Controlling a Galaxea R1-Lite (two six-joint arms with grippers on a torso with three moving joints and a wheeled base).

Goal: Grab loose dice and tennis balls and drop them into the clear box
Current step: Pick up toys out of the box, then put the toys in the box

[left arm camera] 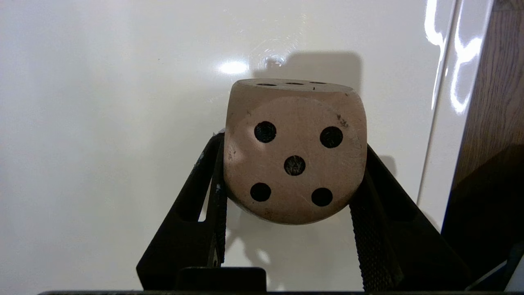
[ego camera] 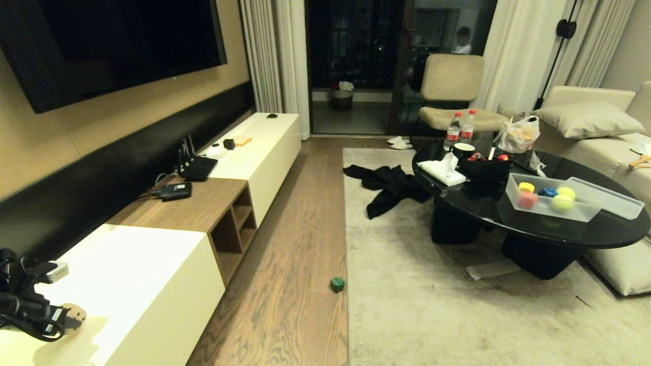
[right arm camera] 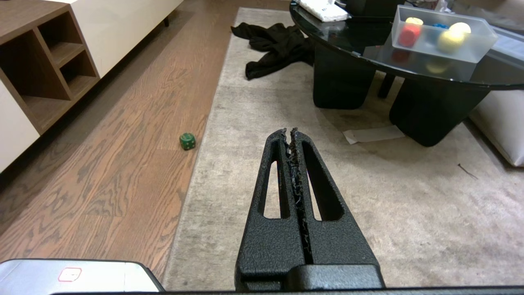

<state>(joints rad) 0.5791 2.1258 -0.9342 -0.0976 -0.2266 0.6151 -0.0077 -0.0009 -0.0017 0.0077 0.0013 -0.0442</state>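
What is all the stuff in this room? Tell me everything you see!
tan die: one, tan with black pips, between the left gripper's fingers over the white cabinet
green die: one, green, on the wood floor at the rug's edge
clear box: one, whitish, on the black table, holding a red die, a yellow die, a blue one and two yellow-green balls
lid: one, clear, beside the box
black table: one, round, on the rug
water bottles: two, red labels, on the table's far side
black clothing: one heap, on the rug
TV: one, black, on the wall
left gripper: closed on the tan die
right gripper: shut, empty, above the rug
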